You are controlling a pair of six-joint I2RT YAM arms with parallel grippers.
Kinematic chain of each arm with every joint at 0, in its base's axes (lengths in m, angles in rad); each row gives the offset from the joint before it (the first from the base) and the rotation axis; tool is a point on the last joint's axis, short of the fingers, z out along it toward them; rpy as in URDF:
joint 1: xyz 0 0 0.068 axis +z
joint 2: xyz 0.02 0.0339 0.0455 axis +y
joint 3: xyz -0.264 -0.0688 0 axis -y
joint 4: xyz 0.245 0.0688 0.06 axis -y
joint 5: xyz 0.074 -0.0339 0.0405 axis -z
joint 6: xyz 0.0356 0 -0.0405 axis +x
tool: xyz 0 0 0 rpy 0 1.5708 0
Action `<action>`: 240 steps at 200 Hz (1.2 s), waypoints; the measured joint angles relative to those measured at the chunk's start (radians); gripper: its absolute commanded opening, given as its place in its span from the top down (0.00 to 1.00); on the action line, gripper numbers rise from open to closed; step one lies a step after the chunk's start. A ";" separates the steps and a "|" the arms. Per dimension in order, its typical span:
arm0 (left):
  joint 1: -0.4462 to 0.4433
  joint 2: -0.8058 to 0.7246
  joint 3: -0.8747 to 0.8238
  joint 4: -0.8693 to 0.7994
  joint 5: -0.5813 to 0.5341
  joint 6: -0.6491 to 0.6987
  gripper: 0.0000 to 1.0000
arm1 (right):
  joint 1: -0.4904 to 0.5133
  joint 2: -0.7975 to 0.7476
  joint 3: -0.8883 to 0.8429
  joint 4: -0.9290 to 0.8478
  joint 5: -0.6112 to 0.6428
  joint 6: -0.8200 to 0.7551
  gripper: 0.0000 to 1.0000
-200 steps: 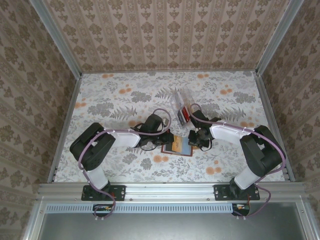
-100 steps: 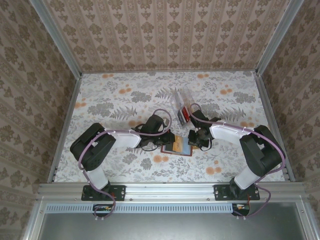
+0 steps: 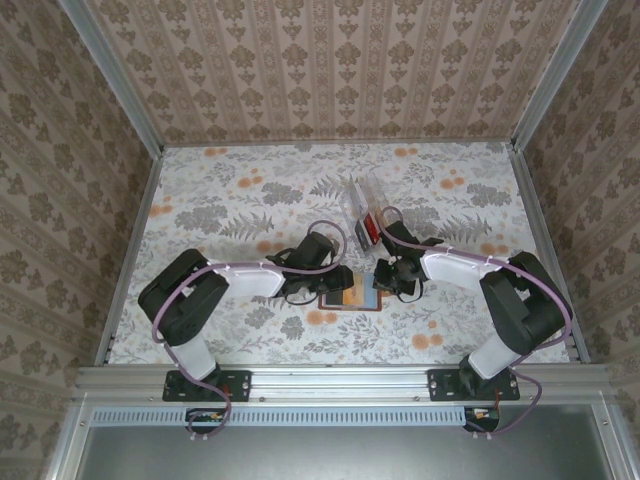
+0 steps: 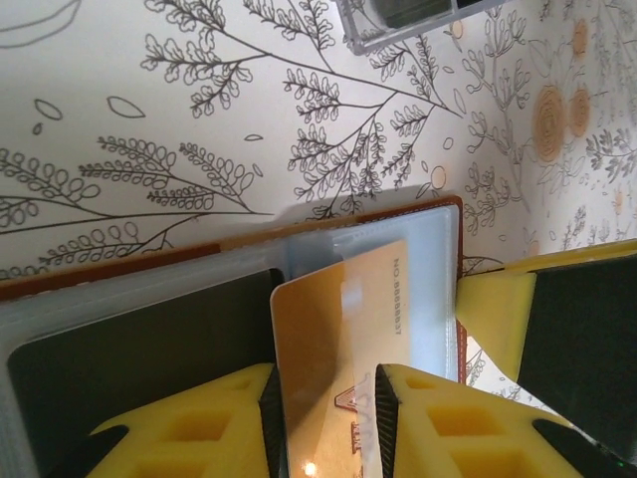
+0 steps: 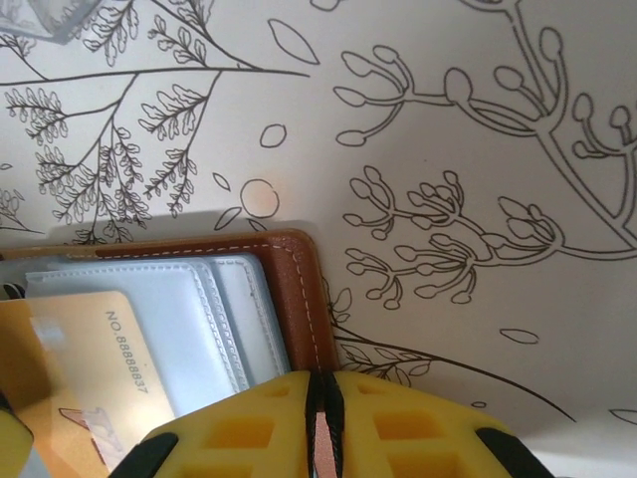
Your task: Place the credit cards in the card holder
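**A:** Where's the card holder?

**B:** The card holder [image 3: 352,297] lies open and flat on the flower-print counter [image 3: 220,210], toward the near side, between the two arms. It has a brown stitched leather rim [image 5: 299,289] and pale clear sleeves inside.

**A:** Any card in it?

**B:** One orange card [image 4: 333,339] with a number printed along its side. It lies across the clear sleeves, inside the brown rim. I can't tell if its end is tucked into a slot. The other half of the holder shows a dark panel [image 4: 129,339] behind the plastic.

**A:** Left jaws?

**B:** They're low over the holder and slightly spread. The yellow fingers [image 4: 199,428] stand either side of a gap, and the face of the orange card shows through it. One finger overlaps the card's edge. I can't tell if they touch.

**A:** Right jaws?

**B:** They're pressed almost together, with only a thin slit between the yellow fingers [image 5: 418,418]. They pinch the holder's brown rim at its outer edge, where the leather runs straight into the slit.

**A:** Anything else out there?

**B:** A clear plastic box [image 3: 362,205] sits farther back on the counter, apart from the holder. Something red [image 3: 368,231] stands at its near end, too small to make out.
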 measured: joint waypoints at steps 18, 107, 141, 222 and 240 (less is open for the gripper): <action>-0.004 0.000 0.014 -0.028 -0.002 0.008 0.68 | 0.000 0.000 0.000 0.001 -0.002 0.000 0.83; -0.032 0.056 0.106 -0.089 0.013 0.030 0.62 | -0.001 -0.005 -0.010 0.014 -0.010 0.008 0.83; -0.032 0.076 0.116 -0.075 0.047 0.030 0.60 | -0.002 -0.011 -0.020 0.027 -0.012 0.011 0.83; -0.032 0.074 0.121 -0.080 0.049 0.029 0.54 | -0.003 -0.014 -0.022 0.028 -0.013 0.015 0.82; -0.032 0.050 0.121 -0.115 0.021 0.034 0.50 | -0.002 -0.015 -0.022 0.027 -0.010 0.015 0.81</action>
